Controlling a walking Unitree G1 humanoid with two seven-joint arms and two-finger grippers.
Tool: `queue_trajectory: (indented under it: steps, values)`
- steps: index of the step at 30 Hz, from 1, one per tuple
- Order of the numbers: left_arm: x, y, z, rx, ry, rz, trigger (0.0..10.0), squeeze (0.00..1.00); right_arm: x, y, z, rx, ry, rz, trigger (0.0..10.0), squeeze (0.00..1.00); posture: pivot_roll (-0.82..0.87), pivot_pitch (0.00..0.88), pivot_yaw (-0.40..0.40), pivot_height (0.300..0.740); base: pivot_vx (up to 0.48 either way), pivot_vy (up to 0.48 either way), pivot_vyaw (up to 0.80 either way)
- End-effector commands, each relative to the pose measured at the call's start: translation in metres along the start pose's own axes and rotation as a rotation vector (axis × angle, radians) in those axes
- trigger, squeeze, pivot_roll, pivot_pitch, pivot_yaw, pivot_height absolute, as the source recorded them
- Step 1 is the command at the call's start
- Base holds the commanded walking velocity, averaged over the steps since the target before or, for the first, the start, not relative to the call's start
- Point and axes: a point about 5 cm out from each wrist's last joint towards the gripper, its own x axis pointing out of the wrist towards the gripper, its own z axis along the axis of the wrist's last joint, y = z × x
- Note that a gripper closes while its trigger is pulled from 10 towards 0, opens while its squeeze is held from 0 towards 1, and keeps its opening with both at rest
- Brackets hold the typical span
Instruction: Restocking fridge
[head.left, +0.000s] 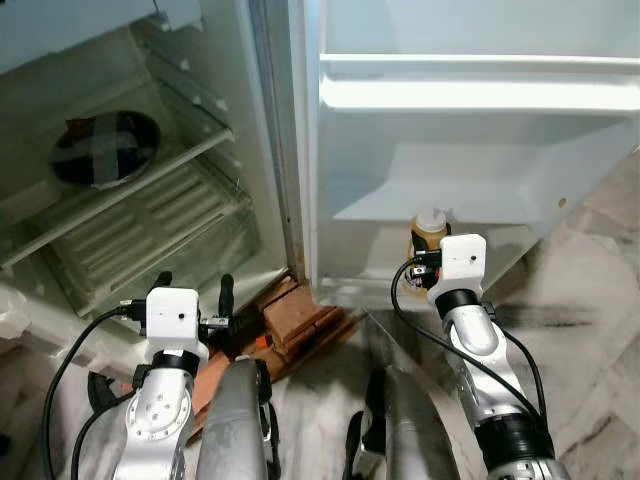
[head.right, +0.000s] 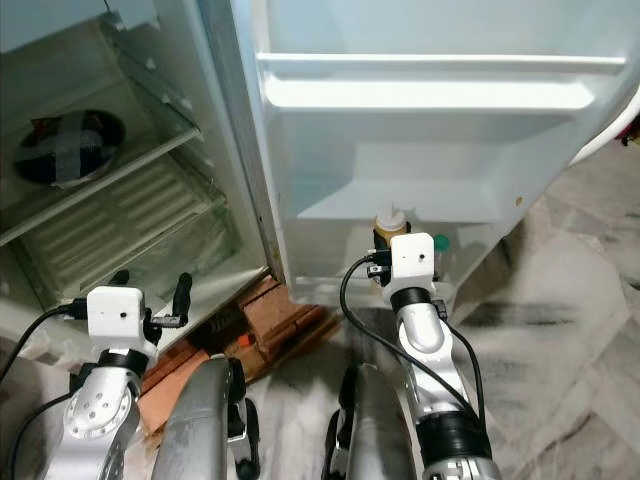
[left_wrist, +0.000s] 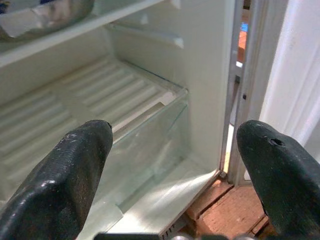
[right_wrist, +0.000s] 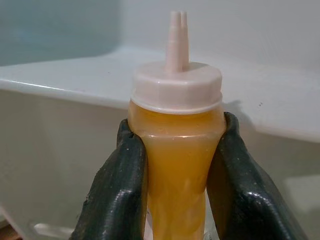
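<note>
1. The right gripper (right_wrist: 175, 175) is clamped on a squeeze bottle (right_wrist: 176, 150) of amber liquid with a pale cap and nozzle; one black finger presses each side of its body.
2. In the head views the squeeze bottle (head.left: 429, 232) sits right of centre, upright, at the lowest shelf of the open fridge door (head.left: 470, 130).
3. Just right of the bottle, a small green cap (head.right: 441, 242) peeks out behind the wrist housing.
4. The left gripper (head.left: 193, 290) is at the lower left of the frame, fingers apart, holding nothing, in front of the fridge's bottom drawer (left_wrist: 135, 150).
5. A dark round dish (head.left: 105, 148) rests on a glass shelf at the upper left.
6. Red bricks (head.left: 300, 315) lie under the fridge at lower centre.
</note>
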Motion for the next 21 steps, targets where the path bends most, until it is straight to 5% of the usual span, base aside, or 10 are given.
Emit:
queue_trajectory:
  steps: [1,7,21]
  values:
    - [-0.003,0.002,-0.002,0.007,0.018,-0.002,10.0,0.00,0.001,-0.004,-0.003,-0.001,0.012,-0.021,10.0,0.00,0.14,0.196,0.005,0.591,0.000,0.000,0.00]
    - [-0.003,0.003,0.000,0.005,0.018,-0.002,10.0,0.00,0.005,-0.002,-0.001,-0.004,0.003,-0.025,10.0,0.00,0.15,0.202,0.008,0.556,0.000,0.000,0.00]
    - [0.000,0.005,0.007,-0.008,0.004,-0.005,10.0,0.00,0.017,-0.002,0.005,-0.041,-0.037,0.003,10.0,0.00,0.15,0.218,0.028,0.556,0.000,0.000,0.00]
